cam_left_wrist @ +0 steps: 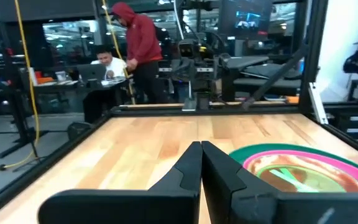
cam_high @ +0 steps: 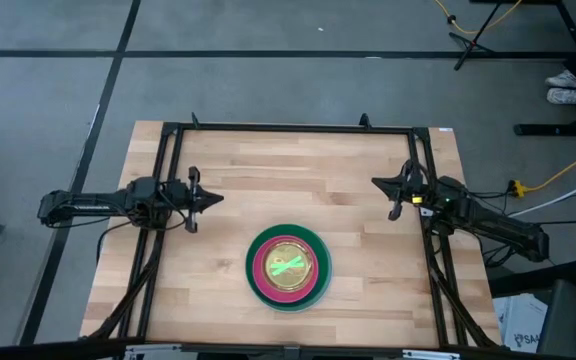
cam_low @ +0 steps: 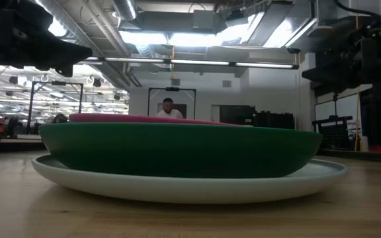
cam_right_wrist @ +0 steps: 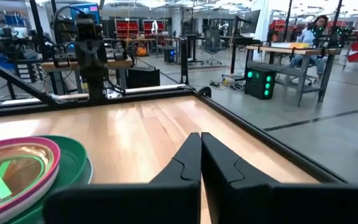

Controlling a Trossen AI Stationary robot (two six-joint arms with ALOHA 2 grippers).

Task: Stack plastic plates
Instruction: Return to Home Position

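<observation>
One stack of plastic plates (cam_high: 288,266) stands near the table's near edge, midway between the arms. A light-blue plate (cam_low: 190,185) rests on the wood, a dark-green one (cam_low: 177,149) sits in it, then a magenta plate (cam_left_wrist: 347,169) and smaller translucent yellow-green ones with a bright green cross (cam_high: 289,264). The other plates are hidden within the stack. My left gripper (cam_high: 218,198) hovers at the table's left side, shut. My right gripper (cam_high: 376,182) hovers at the right side, shut. Neither touches the stack.
A black metal frame (cam_high: 288,128) runs along the table's far edge and down both sides. Bare wood (cam_high: 298,175) lies between the grippers and beyond the stack. People sit and stand at desks in the room behind the table.
</observation>
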